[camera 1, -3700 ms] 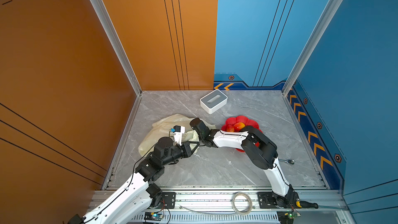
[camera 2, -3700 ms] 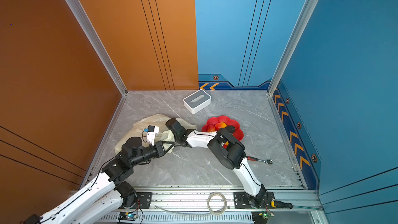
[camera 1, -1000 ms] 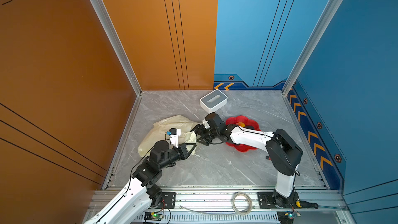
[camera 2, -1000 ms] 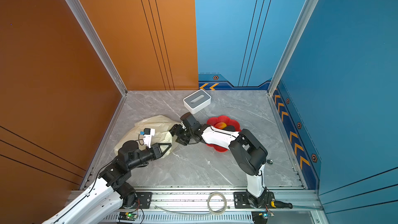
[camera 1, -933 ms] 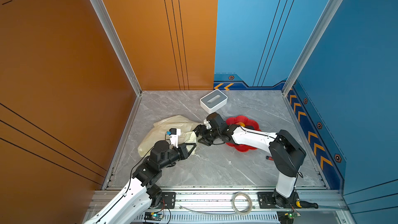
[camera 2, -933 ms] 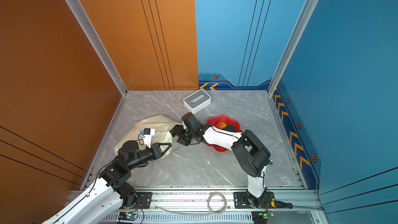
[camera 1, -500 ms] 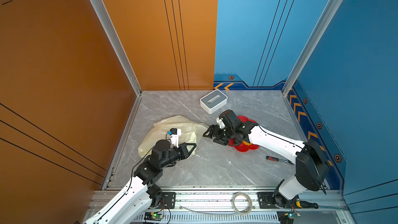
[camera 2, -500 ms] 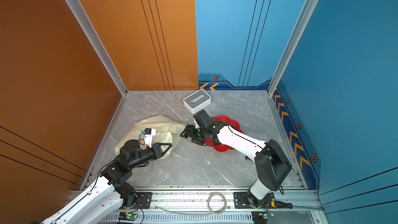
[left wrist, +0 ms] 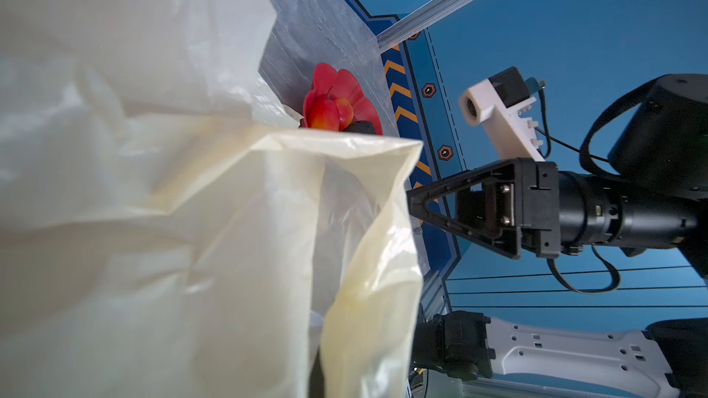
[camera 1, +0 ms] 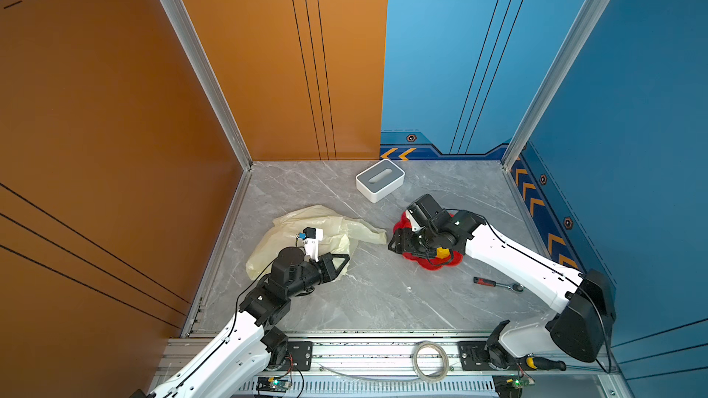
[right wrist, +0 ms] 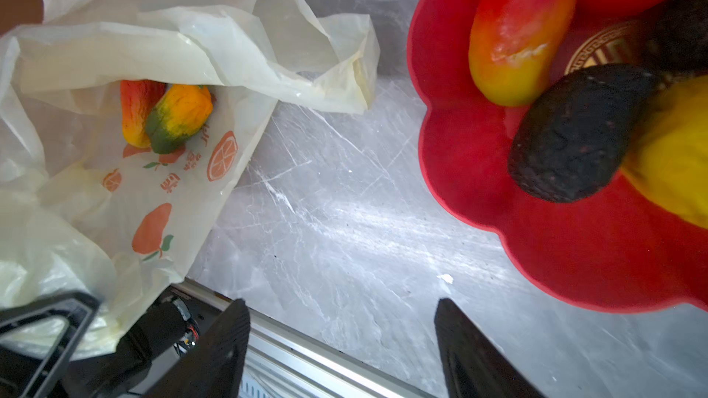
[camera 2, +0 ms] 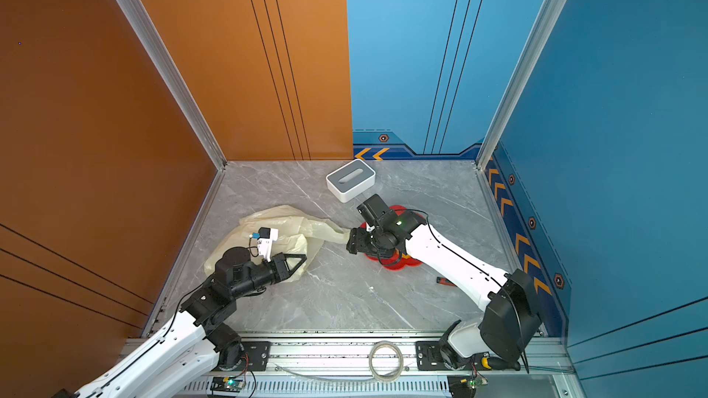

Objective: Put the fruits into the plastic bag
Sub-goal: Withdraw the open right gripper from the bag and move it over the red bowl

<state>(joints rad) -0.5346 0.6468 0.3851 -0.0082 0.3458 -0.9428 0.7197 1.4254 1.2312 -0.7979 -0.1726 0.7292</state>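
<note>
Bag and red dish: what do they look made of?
Bag: thin plastic film, translucent cream, slightly glossy; it creases sharply and light glows through its layers. Red dish: likely moulded plastic, smooth satin finish, with an even scalloped rim; can't rule out lacquer.

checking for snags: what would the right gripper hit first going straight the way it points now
Likely the bare table between the plastic bag and red dish; the open right gripper angles down there, though depth is unclear.

Bare tabletop [camera 1: 383, 292] open between plastic bag [camera 1: 344, 231], red dish [camera 1: 433, 264].
</note>
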